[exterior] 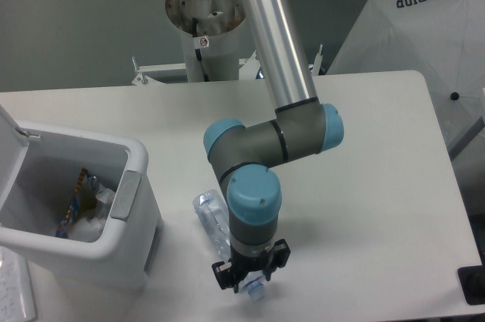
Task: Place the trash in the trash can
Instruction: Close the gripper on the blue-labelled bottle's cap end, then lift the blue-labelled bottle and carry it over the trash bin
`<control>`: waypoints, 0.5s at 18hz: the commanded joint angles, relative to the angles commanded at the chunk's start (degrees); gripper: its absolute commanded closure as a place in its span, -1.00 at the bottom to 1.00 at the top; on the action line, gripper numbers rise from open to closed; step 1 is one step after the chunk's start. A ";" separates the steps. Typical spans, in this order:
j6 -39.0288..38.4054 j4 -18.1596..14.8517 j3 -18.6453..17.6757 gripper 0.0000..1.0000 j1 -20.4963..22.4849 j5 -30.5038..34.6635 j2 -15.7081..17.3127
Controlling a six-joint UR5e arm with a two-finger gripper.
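Observation:
One piece of trash, a clear plastic bottle [211,217], is held slanted above the white table just right of the trash can [135,199]. Its neck end runs under my gripper [251,284], and its cap end pokes out below the fingers. The gripper points straight down near the table's front edge and looks shut on the bottle's neck, though the wrist hides most of the fingers. The trash can is a boxy white bin with a grey side panel. Its lid [9,134] stands open and wrappers lie inside. The arm blocks any sight of other trash.
The arm's elbow and forearm [273,140] hang over the middle of the table. A white umbrella [424,26] stands off the back right corner. A black object [471,286] sits at the front right edge, and a white keyboard-like item [15,292] at the front left.

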 joint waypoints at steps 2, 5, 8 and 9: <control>0.26 2.98 1.94 -0.11 1.32 0.00 1.32; 1.84 5.89 5.71 -0.11 3.34 0.09 2.90; 3.26 9.74 8.09 -0.11 3.87 0.17 5.45; 2.47 11.24 8.62 -0.11 3.78 0.18 6.33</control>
